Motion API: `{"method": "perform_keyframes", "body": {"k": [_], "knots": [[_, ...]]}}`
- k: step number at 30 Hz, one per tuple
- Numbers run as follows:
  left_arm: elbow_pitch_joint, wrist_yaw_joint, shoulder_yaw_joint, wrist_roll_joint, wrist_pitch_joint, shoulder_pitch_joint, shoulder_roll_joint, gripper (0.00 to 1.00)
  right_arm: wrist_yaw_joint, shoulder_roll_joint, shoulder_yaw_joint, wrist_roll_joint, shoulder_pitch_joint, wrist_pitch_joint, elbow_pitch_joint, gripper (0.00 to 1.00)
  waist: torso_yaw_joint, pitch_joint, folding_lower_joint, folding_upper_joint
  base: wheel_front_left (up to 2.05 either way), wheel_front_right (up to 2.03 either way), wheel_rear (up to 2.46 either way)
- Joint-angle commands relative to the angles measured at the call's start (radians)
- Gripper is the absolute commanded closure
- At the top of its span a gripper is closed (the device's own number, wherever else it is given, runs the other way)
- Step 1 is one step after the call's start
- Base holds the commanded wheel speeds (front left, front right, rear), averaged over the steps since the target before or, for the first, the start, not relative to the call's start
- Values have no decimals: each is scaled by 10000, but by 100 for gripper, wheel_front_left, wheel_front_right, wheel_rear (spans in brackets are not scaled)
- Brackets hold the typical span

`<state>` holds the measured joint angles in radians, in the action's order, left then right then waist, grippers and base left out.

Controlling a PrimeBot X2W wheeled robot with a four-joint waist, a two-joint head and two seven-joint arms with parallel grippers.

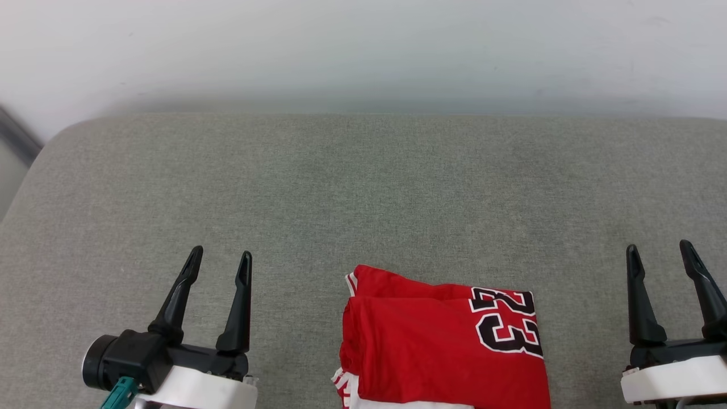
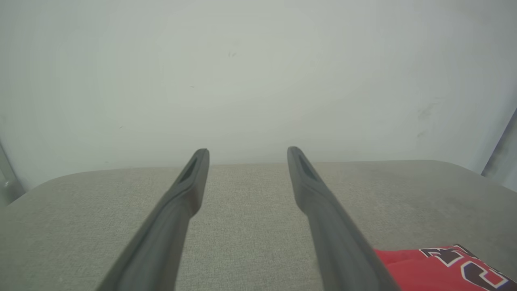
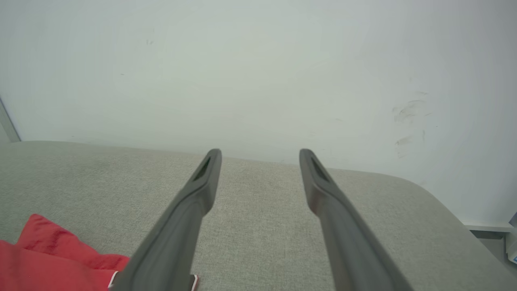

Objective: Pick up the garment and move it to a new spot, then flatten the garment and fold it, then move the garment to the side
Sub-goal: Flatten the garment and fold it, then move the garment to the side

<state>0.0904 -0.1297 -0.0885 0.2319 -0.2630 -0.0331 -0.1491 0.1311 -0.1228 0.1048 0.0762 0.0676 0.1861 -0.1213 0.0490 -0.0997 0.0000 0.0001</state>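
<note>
Head view: folded jersey (image 1: 443, 341) lies flat on the grey tabletop (image 1: 363, 187) at the near edge, between the two pincers and nearer the right-hand side of the middle. Its near end is cut off by the picture's bottom edge, so its full length (and with that its long axis) cannot be told; the part that shows is a squarish block with its sides running roughly away from the robot. Black, white-outlined numerals (image 1: 505, 321) sit at its far right corner, broken across a fold. Striped trim peeks out at the left edge. Left pincer (image 1: 221, 253) stands well to the jersey's left, right pincer (image 1: 659, 246) well to its right, partly cut off by the frame. Both have their fingers spread wide and hold nothing, clear of the cloth, tips pointing at the wall (image 1: 363, 51).

Left wrist view: left pincer (image 2: 248, 150) gapes wide over bare tabletop. A corner of the jersey (image 2: 436, 266) shows at lower right, partly behind the right-hand finger, its numerals cut off by the frame.

Right wrist view: right pincer (image 3: 261, 151) is likewise wide apart and empty. The jersey (image 3: 48, 262) shows at lower left as a rumpled red corner, its edge hidden behind the left-hand finger.
</note>
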Motion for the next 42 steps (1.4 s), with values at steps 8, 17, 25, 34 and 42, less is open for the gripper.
{"method": "perform_keyframes", "body": {"k": [8,17,25,34,42], "knots": [[-121,-8,18,13,-21,69,-69,0,-8,174,5,88,-13,28,-43,0,-14,-78,0,-1,0,0,0],[-153,-8,8,9,-21,182,-123,0,-8,-350,-231,35,-169,-1027,-260,0,52,-188,0,-1,0,0,0],[-146,1,-61,41,-21,359,-145,0,-6,-1329,-1028,1172,-450,-4185,-841,0,220,-547,0,-1,0,0,0],[-232,1,-266,67,-21,641,-123,0,-6,-1565,-1529,3177,-145,-10267,-1936,0,638,-1066,0,-1,0,0,0],[-400,1,-529,70,-21,1035,-98,0,-6,-1158,-1302,2745,-302,-12465,-1825,0,1314,-1554,0,-1,0,0,0]]}}
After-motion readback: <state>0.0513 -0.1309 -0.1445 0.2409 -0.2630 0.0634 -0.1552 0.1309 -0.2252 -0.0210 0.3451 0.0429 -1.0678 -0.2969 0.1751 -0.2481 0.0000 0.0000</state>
